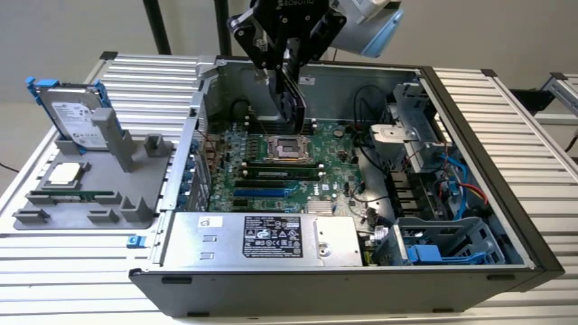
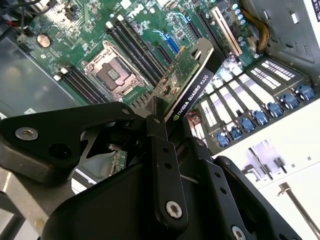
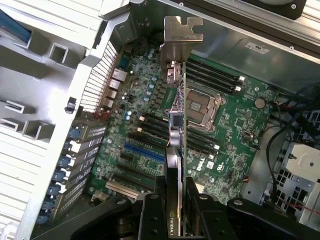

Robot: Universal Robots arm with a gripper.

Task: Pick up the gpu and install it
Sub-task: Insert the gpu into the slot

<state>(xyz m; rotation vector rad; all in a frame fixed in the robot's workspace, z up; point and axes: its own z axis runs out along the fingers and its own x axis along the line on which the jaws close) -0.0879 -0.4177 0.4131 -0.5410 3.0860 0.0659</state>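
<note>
Black metal claw point(image 1: 287, 74) pinching the gpu point(image 2: 192, 82) by its flat faces, thin green board, matte black shroud, bent silver bracket at the far end, hanging above the green motherboard point(image 1: 343, 172) inside the open grey case point(image 1: 316, 292).

We see matt black plastic on the gpu point(image 2: 192, 90) shroud, a glossy green board and a bare silver metal bracket point(image 3: 181, 30) (dull sheen); the gripper point(image 3: 176, 202) looks matt black, the table point(image 1: 505, 101) ribbed pale metal.
</note>
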